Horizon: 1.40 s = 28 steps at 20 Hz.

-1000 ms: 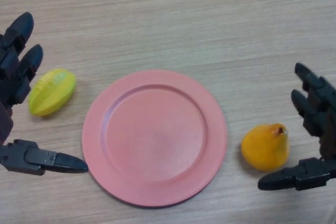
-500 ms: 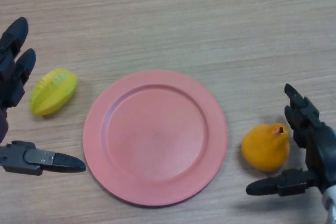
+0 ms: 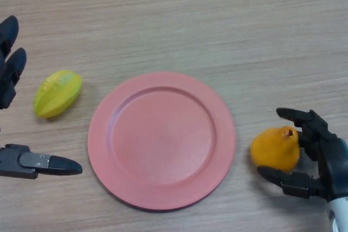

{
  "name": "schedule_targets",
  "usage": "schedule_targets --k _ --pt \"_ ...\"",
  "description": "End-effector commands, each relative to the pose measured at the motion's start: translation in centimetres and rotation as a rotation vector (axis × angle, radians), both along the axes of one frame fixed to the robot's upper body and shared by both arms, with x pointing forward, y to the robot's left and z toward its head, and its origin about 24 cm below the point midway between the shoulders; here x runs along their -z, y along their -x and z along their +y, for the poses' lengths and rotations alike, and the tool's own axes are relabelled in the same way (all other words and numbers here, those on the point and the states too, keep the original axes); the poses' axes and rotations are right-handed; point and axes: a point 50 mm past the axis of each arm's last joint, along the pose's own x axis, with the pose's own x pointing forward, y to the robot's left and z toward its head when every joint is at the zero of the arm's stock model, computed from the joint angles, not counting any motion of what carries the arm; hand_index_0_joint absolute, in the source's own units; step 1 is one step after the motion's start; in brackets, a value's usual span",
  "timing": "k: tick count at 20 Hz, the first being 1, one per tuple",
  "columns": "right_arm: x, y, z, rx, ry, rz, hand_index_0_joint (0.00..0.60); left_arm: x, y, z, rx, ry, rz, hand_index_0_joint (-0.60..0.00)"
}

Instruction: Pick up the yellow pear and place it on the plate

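Note:
The yellow pear [image 3: 274, 149] lies on the table just right of the pink plate [image 3: 162, 139], stem end pointing up-right. My right hand [image 3: 325, 158] comes in from the lower right and wraps the pear: its fingers curl over the top and the thumb presses in under the lower edge. The pear still rests on the wood. My left hand [image 3: 22, 162] shows at the left edge, fingers straight and thumb stretched toward the plate, holding nothing.
A yellow-green starfruit [image 3: 57, 93] lies left of the plate, between the left hand's fingers and thumb. The wooden table [image 3: 217, 25] runs across the whole view.
My right hand has moved left and down onto the pear and its fingers have curled around it. The left hand has drifted slightly left. Pear and plate have stayed where they were.

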Motion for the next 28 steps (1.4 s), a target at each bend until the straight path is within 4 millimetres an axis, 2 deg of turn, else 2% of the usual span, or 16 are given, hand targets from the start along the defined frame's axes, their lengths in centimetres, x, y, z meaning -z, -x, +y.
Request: schedule_targets --k 1,5,7,10,13,18,22,26,27,28 --pt "-3.9 -0.8 -0.5 0.009 0.002 -0.213 0.6 -3.3 0.9 0.8 -0.06 -0.062 -0.228 0.0" --pt "-5.0 -1.1 -0.2 -0.011 -0.039 -0.194 0.6 -3.1 0.7 1.0 -0.072 -0.024 -0.221 0.0" --pt "-6.5 -1.4 0.7 -0.02 -0.063 -0.205 0.6 -3.2 0.6 1.1 -0.071 -0.011 -0.221 0.0" --pt "-9.3 -2.0 3.6 -0.092 -0.088 -0.236 0.6 -3.4 0.5 1.2 -0.073 0.006 -0.23 0.0" --pt "-9.9 -2.9 6.5 -0.13 -0.093 -0.238 0.6 -3.7 0.4 1.3 -0.065 -0.013 -0.247 0.0" --pt "-9.0 -3.7 11.3 -0.228 -0.054 -0.266 0.6 -3.8 0.2 1.4 -0.057 -0.018 -0.277 0.0" --pt "-7.0 -3.6 13.6 -0.249 -0.057 -0.267 0.6 -4.1 0.1 1.5 -0.04 -0.009 -0.268 0.0" --pt "-5.5 -3.2 15.0 -0.308 -0.008 -0.198 0.6 -3.8 -0.1 1.2 -0.025 0.007 -0.261 0.0" --pt "-5.4 -3.1 15.0 -0.317 -0.003 -0.193 0.55 -3.8 -0.1 1.2 -0.025 0.007 -0.26 0.0" --pt "-5.2 -3.0 15.1 -0.328 0.013 -0.181 0.4 -3.8 -0.1 1.2 -0.025 0.007 -0.259 0.0"
